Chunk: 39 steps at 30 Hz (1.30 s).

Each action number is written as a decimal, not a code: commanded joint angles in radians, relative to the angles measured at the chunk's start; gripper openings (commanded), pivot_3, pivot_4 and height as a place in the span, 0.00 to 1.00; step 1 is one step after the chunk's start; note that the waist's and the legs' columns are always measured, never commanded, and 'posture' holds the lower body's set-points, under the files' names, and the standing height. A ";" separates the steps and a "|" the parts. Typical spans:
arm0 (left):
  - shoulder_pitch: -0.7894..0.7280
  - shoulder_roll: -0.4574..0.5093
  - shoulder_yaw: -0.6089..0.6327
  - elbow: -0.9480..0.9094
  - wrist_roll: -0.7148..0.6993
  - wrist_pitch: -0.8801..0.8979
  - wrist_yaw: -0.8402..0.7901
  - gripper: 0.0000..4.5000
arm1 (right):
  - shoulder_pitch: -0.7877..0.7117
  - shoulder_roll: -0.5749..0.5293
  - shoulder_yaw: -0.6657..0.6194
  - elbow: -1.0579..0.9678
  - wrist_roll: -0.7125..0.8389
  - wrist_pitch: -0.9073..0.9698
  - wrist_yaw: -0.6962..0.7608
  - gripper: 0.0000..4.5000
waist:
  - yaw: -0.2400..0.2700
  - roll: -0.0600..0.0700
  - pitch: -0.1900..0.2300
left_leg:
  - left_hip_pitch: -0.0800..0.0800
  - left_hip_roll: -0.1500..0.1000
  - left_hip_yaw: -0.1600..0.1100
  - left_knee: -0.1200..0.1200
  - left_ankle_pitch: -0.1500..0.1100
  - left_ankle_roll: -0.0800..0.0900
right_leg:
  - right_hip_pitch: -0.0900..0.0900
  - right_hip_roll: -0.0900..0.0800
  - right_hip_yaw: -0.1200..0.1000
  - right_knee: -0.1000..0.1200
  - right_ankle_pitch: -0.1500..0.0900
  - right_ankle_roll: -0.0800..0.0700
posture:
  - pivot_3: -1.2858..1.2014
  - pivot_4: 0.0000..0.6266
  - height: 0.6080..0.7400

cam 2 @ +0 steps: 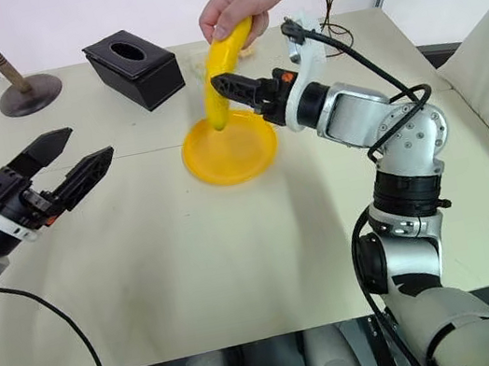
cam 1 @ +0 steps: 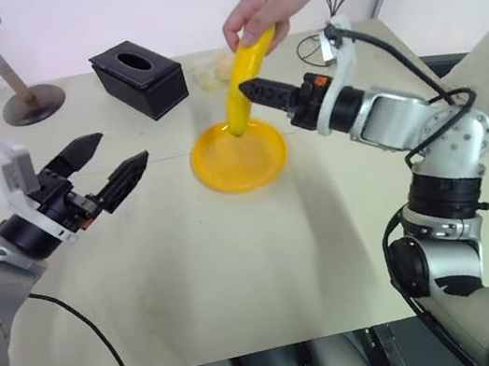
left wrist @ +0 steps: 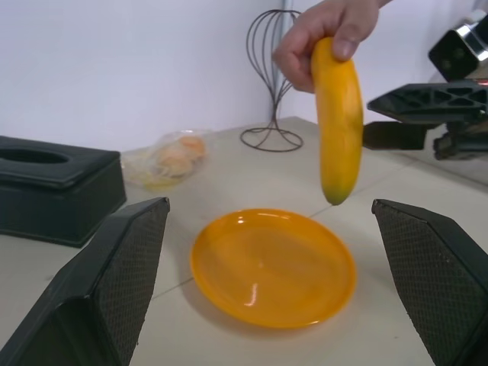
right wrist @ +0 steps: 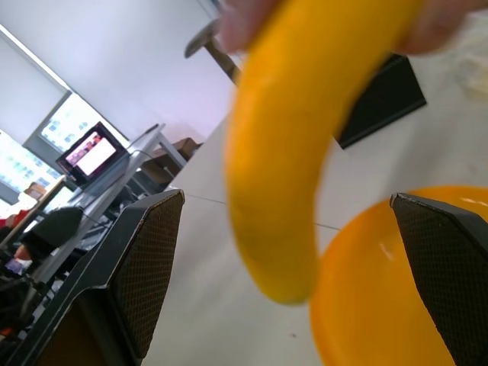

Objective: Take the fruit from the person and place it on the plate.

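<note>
banana: a single curved yellow banana (cam 1: 244, 82) hangs almost upright from the person's hand (cam 1: 263, 7), pinched at its top end, its greenish lower tip just above the far part of the plate and not touching it
how it will handle: likely light and fairly stiff along its length, with smooth skin that could slide between hard fingers; the flesh bruises under a hard squeeze, so a moderate closing seems right
where to take hold: the bare middle of the curve, below the person's fingers and above the lower tip, looks like the best spot; a grip across the thick part should keep it from swinging or pivoting
right gripper: its black fingers stand wide apart (right wrist: 288, 252) and point about level at the banana, which in the right wrist view sits between them, touched by neither
left gripper: open and holding nothing (cam 1: 103, 174), raised above the near left of the table (cam 1: 242, 278), well apart from the banana
plate: round, glossy, yellow-orange plate (cam 1: 222, 163), nothing on it, directly under the banana
risk: closing while the person's fingers are near the jaws, or gripping too close to the tip so the fruit tilts out
around: black tissue box (cam 1: 138, 78) and a clear bag of small pale-orange fruits (left wrist: 169, 158) beyond the plate; a wooden stand (cam 1: 17, 86) at the far left corner
</note>
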 commanded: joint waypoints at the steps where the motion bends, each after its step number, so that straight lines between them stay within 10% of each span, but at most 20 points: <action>1: -0.006 0.020 0.022 -0.025 -0.040 -0.001 0.001 1.00 | -0.038 0.014 -0.001 -0.025 0.039 -0.012 -0.014 0.98 | 0.000 0.000 0.000 | 0.000 0.000 0.000 0.000 0.000 0.000 | 0.000 0.000 0.000 0.000 0.000 0.000 | 0.52 0.24 1.00; 21: 0.042 0.013 0.022 -0.062 -0.039 -0.021 0.076 1.00 | -0.105 0.012 0.102 0.114 -0.058 -0.155 0.107 0.98 | 0.000 0.000 0.000 | 0.000 0.000 0.000 -0.001 0.000 0.000 | 0.000 0.000 0.000 -0.001 0.000 0.000 | 0.52 0.24 1.00; 28: 0.049 0.018 0.024 -0.063 -0.038 -0.028 0.086 1.00 | -0.111 0.018 0.102 0.141 -0.083 -0.174 0.115 0.29 | 0.000 0.000 0.000 | 0.000 0.000 0.000 -0.001 0.000 0.000 | 0.000 0.000 0.000 -0.001 0.000 0.000 | 0.52 0.24 1.00; 39: 0.085 0.013 0.065 -0.050 -0.033 -0.032 0.091 1.00 | -0.061 0.060 0.118 0.114 -0.094 -0.170 0.090 0.29 | -0.002 0.000 0.000 | 0.000 0.000 0.000 -0.002 0.000 0.000 | -0.001 0.000 0.000 -0.002 0.000 0.000 | 0.52 0.24 1.00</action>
